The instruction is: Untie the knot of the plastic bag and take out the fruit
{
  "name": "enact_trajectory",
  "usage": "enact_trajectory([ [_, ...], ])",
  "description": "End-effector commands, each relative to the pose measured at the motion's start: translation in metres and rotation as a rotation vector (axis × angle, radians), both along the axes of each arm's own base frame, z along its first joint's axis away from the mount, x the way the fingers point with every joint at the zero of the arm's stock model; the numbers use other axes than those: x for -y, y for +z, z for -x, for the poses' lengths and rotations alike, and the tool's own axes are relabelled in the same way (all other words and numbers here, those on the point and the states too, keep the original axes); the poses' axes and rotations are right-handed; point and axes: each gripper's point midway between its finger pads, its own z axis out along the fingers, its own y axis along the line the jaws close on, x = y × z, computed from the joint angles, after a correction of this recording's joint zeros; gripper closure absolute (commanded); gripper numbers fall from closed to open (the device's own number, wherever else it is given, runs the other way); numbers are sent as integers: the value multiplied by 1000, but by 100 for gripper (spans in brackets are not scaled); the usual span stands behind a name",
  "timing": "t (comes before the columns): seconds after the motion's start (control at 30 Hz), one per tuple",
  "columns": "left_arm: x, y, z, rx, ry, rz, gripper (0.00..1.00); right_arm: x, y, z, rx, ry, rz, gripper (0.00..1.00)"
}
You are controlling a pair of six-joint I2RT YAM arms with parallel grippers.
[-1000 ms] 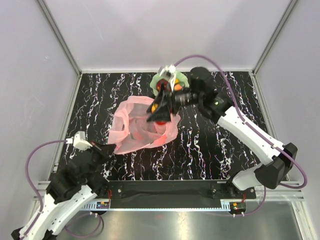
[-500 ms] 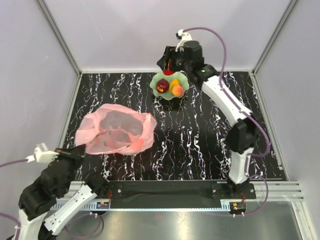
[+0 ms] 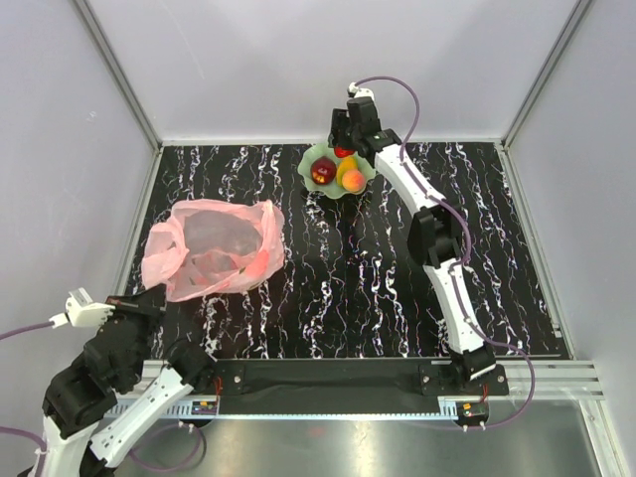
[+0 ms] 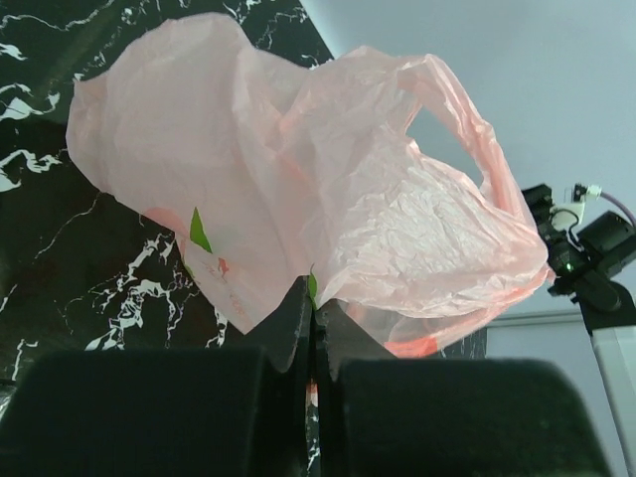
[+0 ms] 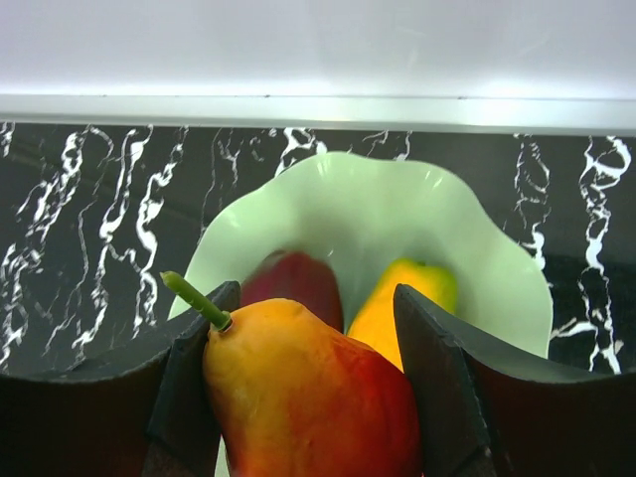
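We see the plastic bag [image 3: 214,246] on the left half of the black marbled table [image 3: 397,283], well apart from the green scalloped dish [image 3: 310,162] at the far edge. The bag is thin, translucent pink and heavily crinkled, puffed up rather than flat. 1 handle loop [image 4: 475,139] stands open at its far side. Small green printed marks and a reddish patch near its lower edge show through the film. The left gripper [image 4: 314,303] has its jaws pressed together on the bag's near edge, pinching a fold of the plastic. The right gripper [image 5: 313,338] hangs just above the dish, its jaws spread around an orange-red pear-shaped fruit [image 5: 308,397] with a short green stem, and both pads touch its sides. In the dish below we count 3 pieces: a dark red fruit [image 3: 323,173], a yellow fruit [image 3: 345,167] beside it, and an orange peach-like fruit [image 3: 354,181] at the near side. We cannot tell what the reddish patch inside the bag is.
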Motion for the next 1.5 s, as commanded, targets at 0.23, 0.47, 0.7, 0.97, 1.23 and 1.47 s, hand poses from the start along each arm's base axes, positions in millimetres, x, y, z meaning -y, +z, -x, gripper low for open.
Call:
enact_trajectory([
  [0.23,28,6,-14,55,-108,6,100,1,19,-28,122,35,-46,5],
  [0.47,41,5,-17,57,-166,-5,99,-11,41,-23,165,120,-73,0],
  [0.7,58,6,-22,59,-249,-50,97,4,115,4,273,103,-103,0],
  [0.97,97,13,-30,82,-424,-98,81,58,214,103,385,23,-139,0],
  [1.23,129,34,-34,159,-574,-143,59,74,210,265,248,228,-269,0],
  [1.47,154,59,-31,215,-710,-197,48,113,233,383,364,249,-417,0],
])
